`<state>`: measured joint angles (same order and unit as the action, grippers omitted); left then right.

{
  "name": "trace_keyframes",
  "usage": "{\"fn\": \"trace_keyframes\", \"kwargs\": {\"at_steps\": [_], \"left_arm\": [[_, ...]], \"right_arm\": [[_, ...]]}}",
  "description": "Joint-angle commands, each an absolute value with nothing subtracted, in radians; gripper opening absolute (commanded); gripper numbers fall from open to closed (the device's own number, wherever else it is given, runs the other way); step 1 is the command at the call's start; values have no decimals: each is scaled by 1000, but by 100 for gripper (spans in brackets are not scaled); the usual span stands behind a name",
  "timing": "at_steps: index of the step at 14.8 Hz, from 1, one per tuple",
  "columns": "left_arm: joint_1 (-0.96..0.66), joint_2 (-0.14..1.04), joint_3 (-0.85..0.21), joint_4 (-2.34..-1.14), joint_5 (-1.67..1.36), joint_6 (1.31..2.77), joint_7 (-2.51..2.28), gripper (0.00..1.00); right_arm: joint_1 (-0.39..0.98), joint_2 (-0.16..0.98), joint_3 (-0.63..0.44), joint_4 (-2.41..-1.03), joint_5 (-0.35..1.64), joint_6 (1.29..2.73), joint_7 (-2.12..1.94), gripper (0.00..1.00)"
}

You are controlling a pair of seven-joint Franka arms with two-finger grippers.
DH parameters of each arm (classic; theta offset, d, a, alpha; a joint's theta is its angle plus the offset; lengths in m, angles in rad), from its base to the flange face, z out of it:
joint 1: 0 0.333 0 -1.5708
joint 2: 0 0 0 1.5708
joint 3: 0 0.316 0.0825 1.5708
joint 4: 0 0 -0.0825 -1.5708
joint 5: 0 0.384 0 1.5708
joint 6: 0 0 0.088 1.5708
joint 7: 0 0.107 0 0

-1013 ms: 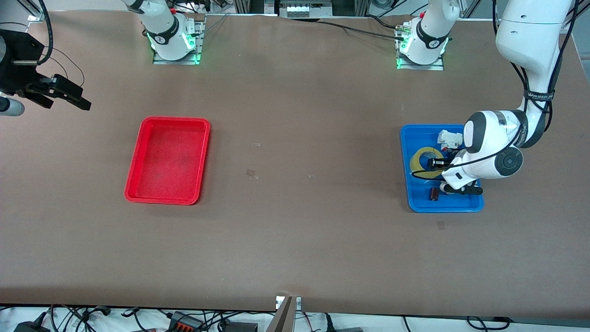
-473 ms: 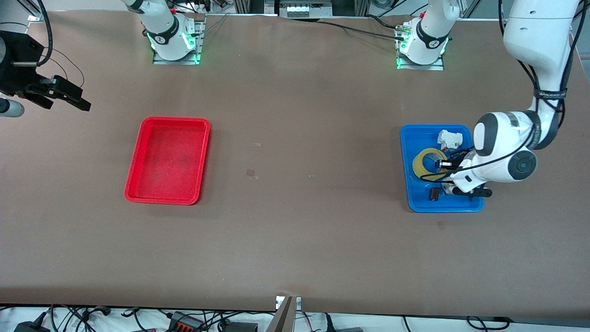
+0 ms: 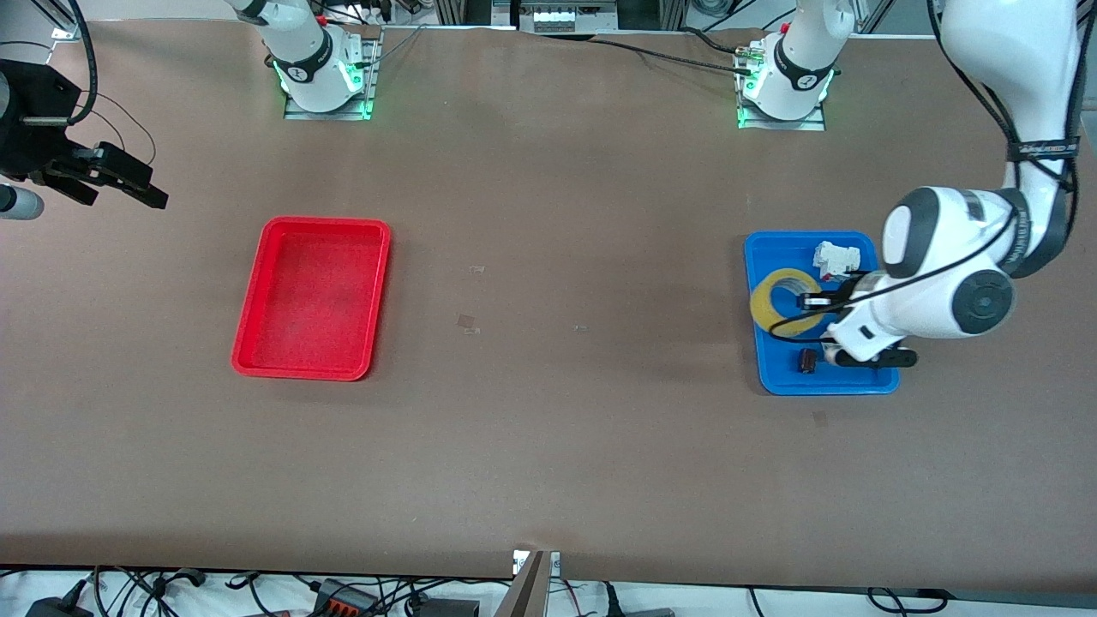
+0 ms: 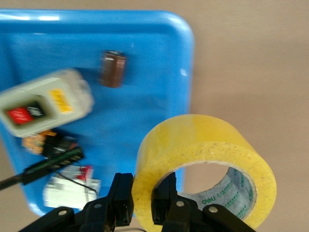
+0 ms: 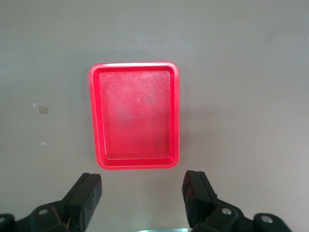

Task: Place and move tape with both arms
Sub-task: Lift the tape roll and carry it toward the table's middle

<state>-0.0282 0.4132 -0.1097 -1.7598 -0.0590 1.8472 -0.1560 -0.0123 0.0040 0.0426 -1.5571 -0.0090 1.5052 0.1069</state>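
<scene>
Over the blue tray (image 3: 763, 360), at the left arm's end of the table: tape (image 3: 784, 302) lifted roughly flat, pinched through its wall by the left gripper (image 4: 143, 203), one finger (image 4: 121, 198) outside the roll, the other inside the core. Clenched tight on the tape; grip only at the rim of the ring, most of the roll hanging free.

Risks, as a judgement: roll could swing or slip out of so narrow a pinch on a fast carry; could drop back onto the white box (image 3: 836, 257) or the small brown part (image 3: 806, 361) in the tray; black cable near the gripper could snag.

Right gripper (image 5: 143, 195) waiting high over the table's edge near the red tray (image 3: 313, 297), fingers spread wide, holding nothing.
</scene>
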Motion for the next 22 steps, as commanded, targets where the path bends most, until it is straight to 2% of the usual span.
{"fn": "trace_keyframes", "kwargs": {"at_steps": [1,11,19,22], "left_arm": [[-108,449,-143,-1688,-67,1833,-327,15],[-509,713,-144,-1378,-83,1839,-941,15],[-679,827,-144,-1336,-112,2110,-1117,18],[-704,880,-141,-1266,-110,2160,-1153,21]], "right_arm": [[-18,-5,41,-1560,-6,1513,84,98],[-11,8,43,-1563,-6,1525,84,98],[-8,18,44,-1563,-9,1534,87,98],[-5,20,49,-1563,-9,1540,94,98]]}}
